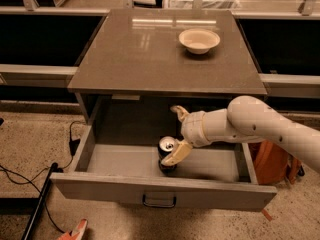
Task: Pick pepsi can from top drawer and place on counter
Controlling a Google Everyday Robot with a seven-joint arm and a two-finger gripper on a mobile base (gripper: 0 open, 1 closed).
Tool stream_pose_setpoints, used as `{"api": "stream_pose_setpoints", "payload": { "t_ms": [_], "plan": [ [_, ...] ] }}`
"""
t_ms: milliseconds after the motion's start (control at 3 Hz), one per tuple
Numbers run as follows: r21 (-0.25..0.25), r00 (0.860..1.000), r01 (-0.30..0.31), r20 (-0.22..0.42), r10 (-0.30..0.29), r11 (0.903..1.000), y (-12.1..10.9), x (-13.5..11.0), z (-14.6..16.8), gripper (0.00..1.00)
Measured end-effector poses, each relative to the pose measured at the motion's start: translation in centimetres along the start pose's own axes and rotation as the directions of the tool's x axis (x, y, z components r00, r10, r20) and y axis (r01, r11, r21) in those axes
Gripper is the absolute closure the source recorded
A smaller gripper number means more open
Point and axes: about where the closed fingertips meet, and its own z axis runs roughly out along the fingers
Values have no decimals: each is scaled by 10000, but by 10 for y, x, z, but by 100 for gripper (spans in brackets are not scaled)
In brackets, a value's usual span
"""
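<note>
The pepsi can (165,149) stands upright inside the open top drawer (160,191), near its middle front, silver top showing. My gripper (176,134) comes in from the right on a white arm. It is open: one cream finger (174,154) lies across the can's right side, the other finger (179,112) points up and back, apart from the can. The lower part of the can is partly hidden by that finger. The counter (150,54) is the glossy grey-brown top above the drawer.
A cream bowl (199,40) sits at the back right of the counter. An orange bag (272,161) stands on the floor right of the drawer. Black cables (30,176) and a dark pole lie on the floor at left. Dark shelving flanks the cabinet.
</note>
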Motion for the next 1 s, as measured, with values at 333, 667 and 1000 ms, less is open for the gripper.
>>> {"api": "stream_pose_setpoints", "payload": {
  "t_ms": [333, 667, 1000],
  "plan": [
    [-390, 9998, 16, 201, -8, 9992, 3, 3, 15, 17],
    [-765, 9996, -14, 292, 36, 9971, 5, 7, 25, 38],
    [-1024, 9993, -22, 357, 59, 9947, 6, 9, 30, 61]
  ]
}}
